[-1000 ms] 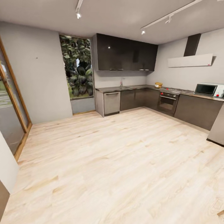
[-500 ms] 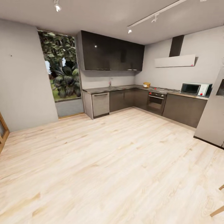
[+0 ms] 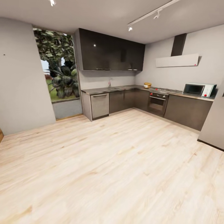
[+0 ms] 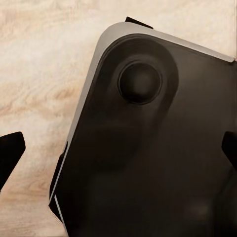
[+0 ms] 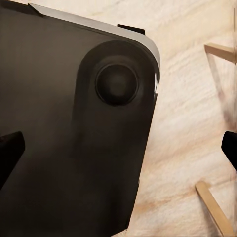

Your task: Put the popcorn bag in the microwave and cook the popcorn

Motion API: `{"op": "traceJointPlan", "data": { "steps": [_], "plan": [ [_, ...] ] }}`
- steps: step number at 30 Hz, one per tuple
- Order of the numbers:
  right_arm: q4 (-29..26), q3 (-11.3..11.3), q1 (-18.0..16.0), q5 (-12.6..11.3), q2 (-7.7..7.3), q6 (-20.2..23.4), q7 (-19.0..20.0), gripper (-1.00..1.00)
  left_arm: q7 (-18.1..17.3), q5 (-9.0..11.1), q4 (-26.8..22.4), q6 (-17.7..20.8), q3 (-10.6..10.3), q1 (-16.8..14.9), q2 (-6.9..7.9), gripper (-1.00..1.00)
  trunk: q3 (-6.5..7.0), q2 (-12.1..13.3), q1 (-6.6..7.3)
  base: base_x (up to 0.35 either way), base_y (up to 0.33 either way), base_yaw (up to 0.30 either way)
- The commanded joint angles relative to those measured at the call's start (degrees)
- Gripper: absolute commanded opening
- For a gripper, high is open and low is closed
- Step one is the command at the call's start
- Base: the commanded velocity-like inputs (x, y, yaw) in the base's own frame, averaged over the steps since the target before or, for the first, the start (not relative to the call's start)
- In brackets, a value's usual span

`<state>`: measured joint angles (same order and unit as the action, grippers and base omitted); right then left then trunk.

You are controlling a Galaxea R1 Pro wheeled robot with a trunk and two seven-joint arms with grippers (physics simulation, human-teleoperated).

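Note:
Far across the room, the grey countertop (image 3: 124, 88) runs in an L over dark cabinets. The popcorn bag (image 3: 147, 85) is a small tan shape on it near the corner, too distant to read its label. The pale microwave (image 3: 199, 90) with its dark glass door stands on the right stretch of the worktop, door closed. In the left wrist view my left gripper (image 4: 118, 155) is open, its dark fingertips (image 4: 10, 158) wide apart with nothing between them. My right gripper (image 5: 118, 153) is open in the same way above my dark base.
Light wood floor (image 3: 109, 161) stretches between me and the kitchen. A steel built-in oven (image 3: 157, 102) sits under the hob, a dishwasher (image 3: 100, 105) at the counter's left end. A grey tall unit (image 3: 214, 124) juts in at the right. Wooden furniture legs (image 5: 213, 205) lie beside my base.
The whole head view has swung: the glass door at the left has left the picture and the kitchen sits more to the centre. Nothing in the kitchen has moved.

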<state>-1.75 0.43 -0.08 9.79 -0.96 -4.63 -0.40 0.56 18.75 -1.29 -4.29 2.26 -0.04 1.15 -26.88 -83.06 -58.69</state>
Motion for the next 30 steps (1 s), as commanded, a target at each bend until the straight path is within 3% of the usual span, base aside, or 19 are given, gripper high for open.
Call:
{"op": "traceJointPlan", "data": {
  "steps": [1, 14, 30],
  "plan": [
    [0.0, 0.0, 0.0, 0.4, -0.01, -0.1, 0.0, 1.0, 0.1, 0.1, 0.0, -0.1, 0.2, 0.0, -0.01, 1.0, -0.05, 0.0, -0.03, 0.337, 0.0, 0.0],
    [0.0, -0.1, 0.0, 0.4, 0.01, -0.6, 0.0, 1.0, 0.1, 0.1, 0.0, -0.1, 0.2, 0.0, -0.01, 1.0, -0.05, 0.0, -0.03, 0.337, 0.0, -0.009],
    [0.0, -0.1, 0.0, 0.3, 0.08, -0.9, 0.0, 1.0, 0.1, 0.1, 0.0, -0.1, 0.2, 0.0, -0.01, 1.0, -0.05, 0.0, -0.03, 0.337, 0.0, -0.238]
  ]
}}
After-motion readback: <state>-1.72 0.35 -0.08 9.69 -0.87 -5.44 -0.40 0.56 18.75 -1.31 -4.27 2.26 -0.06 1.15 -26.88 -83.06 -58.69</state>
